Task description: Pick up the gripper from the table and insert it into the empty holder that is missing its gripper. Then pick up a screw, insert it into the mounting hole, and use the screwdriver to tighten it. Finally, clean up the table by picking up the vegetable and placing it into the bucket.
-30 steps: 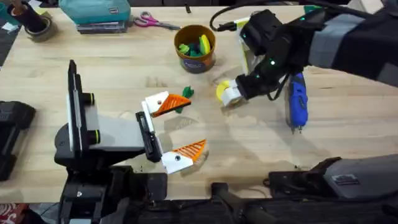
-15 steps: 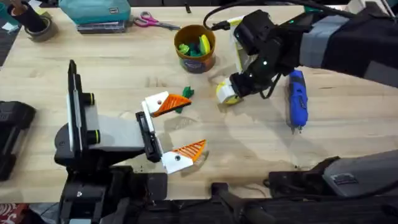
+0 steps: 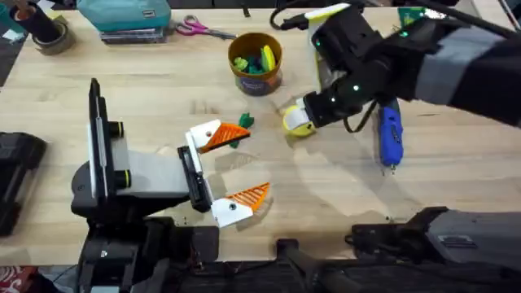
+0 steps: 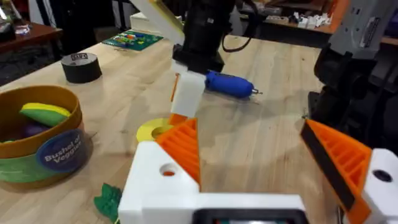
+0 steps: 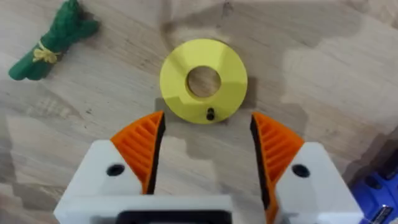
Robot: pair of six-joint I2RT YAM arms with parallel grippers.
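My left gripper (image 3: 256, 159) lies open near the table's middle. Its two white holders (image 3: 230, 212) each carry an orange ribbed finger (image 3: 251, 194). In the left wrist view each holder (image 4: 163, 186) shows a round hole. The green vegetable (image 3: 242, 123) lies just beyond the upper finger. My right gripper (image 5: 206, 124) hangs open over a flat yellow ring (image 5: 203, 79), one finger on either side. A small black screw (image 5: 210, 114) rests on that ring. The blue screwdriver (image 3: 391, 134) lies to the right of the right gripper (image 3: 298, 123). The yellow bucket (image 3: 256, 62) stands behind, holding toy vegetables.
Scissors (image 3: 198, 29) and a teal box (image 3: 124, 15) sit along the back edge. A tape roll (image 3: 49, 34) is at the back left. In the left wrist view a black tape roll (image 4: 82, 66) stands beyond the bucket (image 4: 40, 134).
The right arm has swung a little right and turned its wrist, keeping its gripper over the yellow ring. The left arm, vegetable and screwdriver have not moved.
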